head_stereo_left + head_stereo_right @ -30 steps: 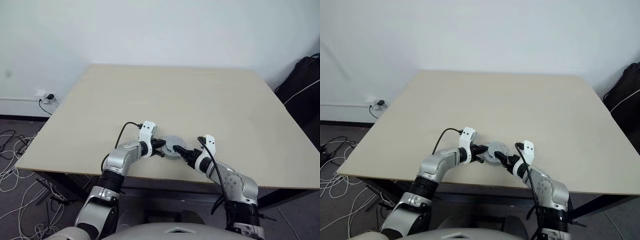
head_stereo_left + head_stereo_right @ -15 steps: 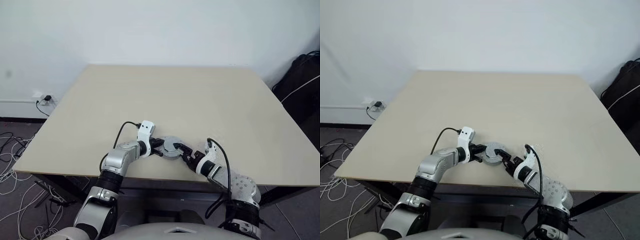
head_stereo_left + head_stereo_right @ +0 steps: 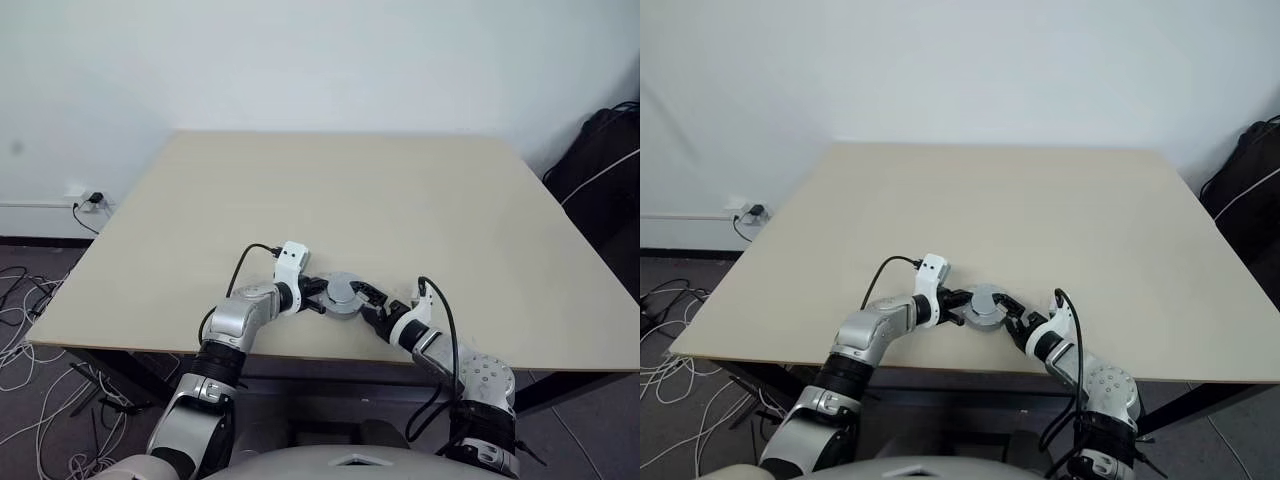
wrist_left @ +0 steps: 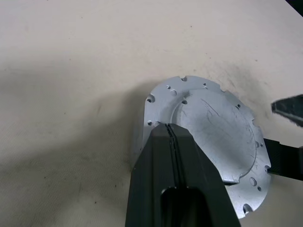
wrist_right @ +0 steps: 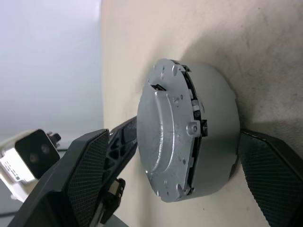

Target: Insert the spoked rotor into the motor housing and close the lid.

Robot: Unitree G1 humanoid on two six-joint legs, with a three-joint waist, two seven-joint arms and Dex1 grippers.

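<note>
Both arms reach in over the near edge of the table, their forearms angled toward each other so that the grippers meet at one spot near the table's front middle. The left gripper points forward and to the right, tilted slightly down. Its fingers are pressed together with only a thin seam between them, holding nothing, and their tips rest on top of the lid, at the edge of its raised middle. The right gripper points forward and to the left, its wrist rolled so that one finger stands on each side of the assembly. Its fingers are spread wide. In the right wrist view one black pad lies on the far side of the lid, next to the left gripper, while the other lies against the side of the housing.

The lid sits smooth face up on the housing, which rests on the table between the two grippers. From the side, a dark gap shows between the lid's notched rim and the grey housing wall beneath it, and small fittings are visible in that gap. Whether the lid is fully seated cannot be told. A white camera block on the left wrist shows beyond the lid.
</note>
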